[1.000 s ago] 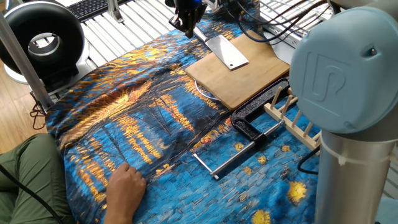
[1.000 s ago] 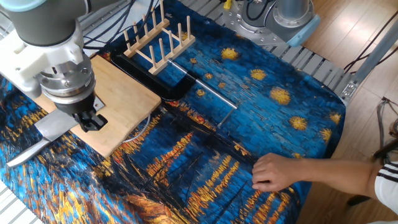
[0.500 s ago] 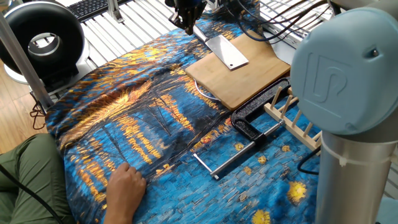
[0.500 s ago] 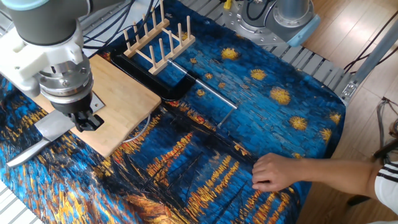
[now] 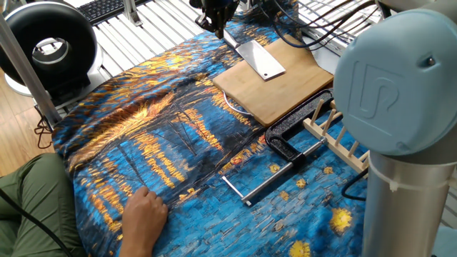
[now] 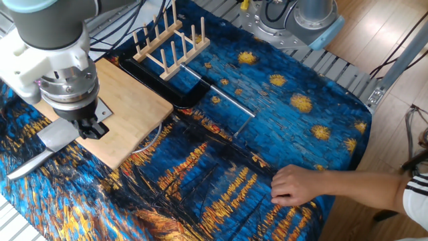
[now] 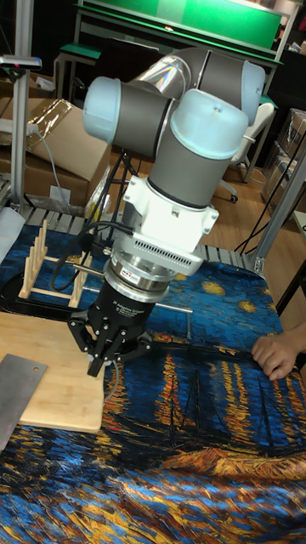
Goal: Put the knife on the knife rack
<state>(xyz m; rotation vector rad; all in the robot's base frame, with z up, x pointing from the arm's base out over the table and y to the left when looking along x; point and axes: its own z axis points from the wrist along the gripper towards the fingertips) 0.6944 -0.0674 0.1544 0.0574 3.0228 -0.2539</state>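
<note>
So here's where I'm at: the knife [image 5: 260, 59] is lying flat, blade resting on the far corner of the bamboo cutting board [image 5: 282, 84] and the handle sticking off onto the painted cloth [image 6: 281, 127]. In the other fixed view the handle end pokes out to the left past the board edge. My gripper [image 7: 109, 350] is hovering above the board near the knife with nothing in it, fingers closed together as far as I can tell from the tall fixed view. The knife rack [image 6: 170, 41] sits at the other end of the board, just past a black clamp [image 5: 287, 140] with a long silver rod. My read on handling: it's a cleaver, so stiff, fairly weighty for its size and blade-heavy, with slick steel faces. Lying flat like that, the blade gives me almost nothing to pinch, so I'd go for the handle, since it overhangs the board and there may be room under it. Gripping close to the blade should cut down on droop. It'll need to turn on edge to slot between the pegs, and a loose pinch could let it swivel.
</note>
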